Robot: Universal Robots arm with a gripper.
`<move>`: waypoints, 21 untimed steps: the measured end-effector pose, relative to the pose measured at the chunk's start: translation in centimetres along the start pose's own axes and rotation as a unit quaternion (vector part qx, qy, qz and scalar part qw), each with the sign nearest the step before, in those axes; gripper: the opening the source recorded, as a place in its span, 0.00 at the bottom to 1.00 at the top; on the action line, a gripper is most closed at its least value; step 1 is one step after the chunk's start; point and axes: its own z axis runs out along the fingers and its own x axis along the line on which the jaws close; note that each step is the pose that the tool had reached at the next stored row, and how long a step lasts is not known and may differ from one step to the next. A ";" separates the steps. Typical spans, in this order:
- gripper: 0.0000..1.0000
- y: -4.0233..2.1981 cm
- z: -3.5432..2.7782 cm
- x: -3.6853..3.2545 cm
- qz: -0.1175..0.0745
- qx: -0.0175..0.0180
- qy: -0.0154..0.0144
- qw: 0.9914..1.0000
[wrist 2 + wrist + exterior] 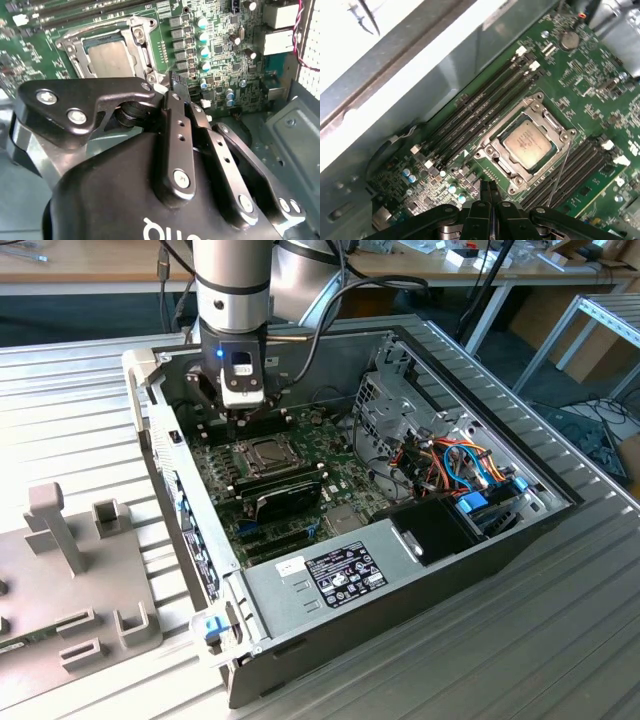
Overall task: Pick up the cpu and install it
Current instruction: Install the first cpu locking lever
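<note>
The cpu [527, 144] is a small square chip with a dull silver top, lying flat in its socket on the green motherboard [580, 75]. The hinged metal socket frame [490, 150] lies around it. In the second wrist view the cpu [112, 57] sits just beyond my black fingers [176, 100]. My gripper [491, 192] hangs a little above the board beside the socket, toward the case's back wall, shut with nothing between its fingers. In the exterior view my gripper [243, 422] hovers just behind the cpu [262, 452] inside the open computer case [300, 585].
Long black memory slots [480, 107] flank the socket on both sides. A thin wire lever [560, 170] runs beside the frame. A metal drive cage [400, 390], coloured cables [460, 465] and the power supply [330, 575] crowd the case. A grey fixture [70, 580] stands on the exterior view's left.
</note>
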 end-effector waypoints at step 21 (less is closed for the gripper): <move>0.11 0.00 0.01 0.00 -0.110 -0.006 0.005 0.994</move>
